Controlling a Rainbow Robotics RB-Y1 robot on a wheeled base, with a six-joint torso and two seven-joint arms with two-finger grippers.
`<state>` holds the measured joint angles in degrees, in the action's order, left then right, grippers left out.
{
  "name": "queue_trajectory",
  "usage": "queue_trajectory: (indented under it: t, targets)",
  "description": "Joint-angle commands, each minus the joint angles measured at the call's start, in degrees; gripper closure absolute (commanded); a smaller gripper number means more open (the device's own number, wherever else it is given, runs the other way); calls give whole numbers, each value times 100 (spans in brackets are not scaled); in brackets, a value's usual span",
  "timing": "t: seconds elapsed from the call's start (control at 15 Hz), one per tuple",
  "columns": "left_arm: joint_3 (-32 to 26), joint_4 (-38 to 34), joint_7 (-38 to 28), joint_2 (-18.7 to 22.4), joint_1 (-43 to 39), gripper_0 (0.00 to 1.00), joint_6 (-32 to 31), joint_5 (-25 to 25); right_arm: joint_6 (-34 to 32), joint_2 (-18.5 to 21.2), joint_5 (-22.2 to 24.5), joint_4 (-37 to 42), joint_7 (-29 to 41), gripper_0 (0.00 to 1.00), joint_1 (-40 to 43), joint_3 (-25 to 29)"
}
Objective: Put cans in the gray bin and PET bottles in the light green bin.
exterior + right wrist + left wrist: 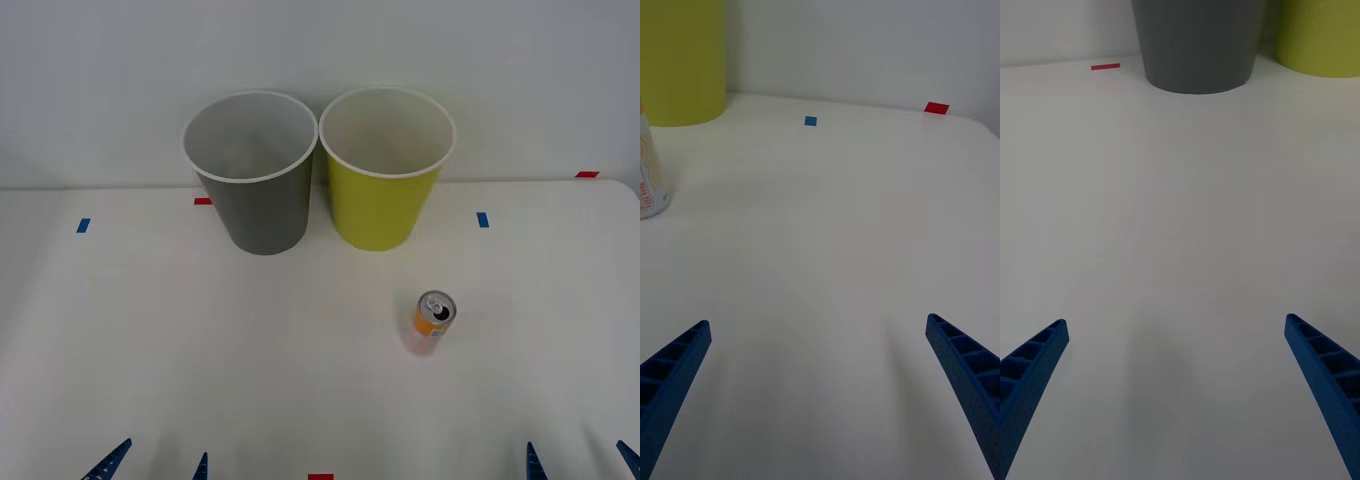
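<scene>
I'm seeing the slim orange drink can (434,322) standing upright mid-tabletop, toward the right edge, nearer me than the yellow-green tapered bin (384,195). The dark gray tapered bin (258,198) is sitting beside it at the far edge. Left gripper (158,463) and right gripper (582,462) are hovering at the near edge, both spread wide, gripping nothing.

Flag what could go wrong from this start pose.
1. The slim orange drink can stands upright, so an off-centre close by the open right tool may tip it.
2. It stands in front of the yellow-green tapered bin, though it belongs in the dark gray tapered bin beside it, so a wrong drop is possible.
3. The open left tool waits at the near edge.
</scene>
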<state>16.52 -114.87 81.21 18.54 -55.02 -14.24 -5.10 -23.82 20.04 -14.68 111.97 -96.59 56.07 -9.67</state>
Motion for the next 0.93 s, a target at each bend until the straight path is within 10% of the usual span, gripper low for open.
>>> queue_trajectory:
  t: [0.07,0.93]
  targets:
    - [0,0,0,0,0,0,0,0,0,0,0,0,0,0,0,0]
    - [0,0,0,0,0,0,0,0,0,0,0,0,0,0,0,0]
